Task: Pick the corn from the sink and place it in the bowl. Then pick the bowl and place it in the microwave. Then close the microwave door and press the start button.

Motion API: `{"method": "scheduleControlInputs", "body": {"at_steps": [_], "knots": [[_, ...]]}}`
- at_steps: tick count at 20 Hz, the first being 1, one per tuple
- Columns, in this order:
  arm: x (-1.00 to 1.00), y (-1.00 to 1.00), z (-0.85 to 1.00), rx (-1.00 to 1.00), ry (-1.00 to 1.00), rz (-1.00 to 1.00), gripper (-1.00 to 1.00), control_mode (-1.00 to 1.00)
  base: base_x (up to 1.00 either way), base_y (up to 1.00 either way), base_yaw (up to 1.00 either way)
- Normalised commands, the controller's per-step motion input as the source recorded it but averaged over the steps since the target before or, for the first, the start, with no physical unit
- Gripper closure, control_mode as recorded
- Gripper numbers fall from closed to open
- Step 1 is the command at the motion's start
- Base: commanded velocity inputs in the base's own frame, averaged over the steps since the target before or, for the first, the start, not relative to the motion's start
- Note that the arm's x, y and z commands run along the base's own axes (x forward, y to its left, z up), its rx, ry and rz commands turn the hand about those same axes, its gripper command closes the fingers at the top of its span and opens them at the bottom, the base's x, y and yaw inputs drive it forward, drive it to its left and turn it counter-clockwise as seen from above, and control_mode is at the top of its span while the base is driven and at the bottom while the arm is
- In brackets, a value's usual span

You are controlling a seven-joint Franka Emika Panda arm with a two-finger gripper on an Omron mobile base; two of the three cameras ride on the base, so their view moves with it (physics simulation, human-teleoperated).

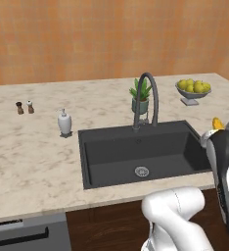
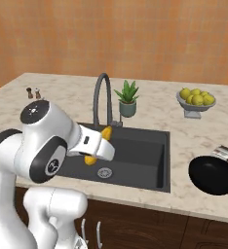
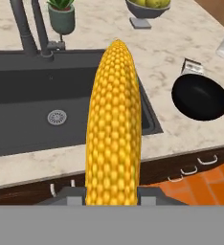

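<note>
The arm reaches forward over the sink (image 2: 135,141), its gripper (image 3: 113,194) raised above the basin's right part. Its jaws clamp the corn (image 3: 114,124), which points toward the back of the counter.

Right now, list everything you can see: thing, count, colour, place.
corn: one, yellow, held in the tool above the sink
sink: one, dark grey, set in the counter
faucet: one, grey, behind the sink
bowl: one, black, on the counter right of the sink
lemon bowl: one, grey with yellow lemons, back right
plant: one, green, beside the faucet
soap dispenser: one, white, left of the sink
shakers: two, small, far left
tool: one, dark, shut on the corn
</note>
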Motion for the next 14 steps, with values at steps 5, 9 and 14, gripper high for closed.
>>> {"method": "scheduleControlInputs", "body": {"at_steps": [5,9,14], "knots": [[0.05,-0.97,0.0,0.0,0.0,-0.01,1.0,-1.0,0.0,0.0,0.0],[0.01,-1.0,0.0,0.05,0.0,0.0,1.0,-1.0,0.0,0.0,0.0],[0.22,-1.0,0.0,0.06,0.0,0.0,1.0,-1.0,0.0,0.0,0.0]]}}
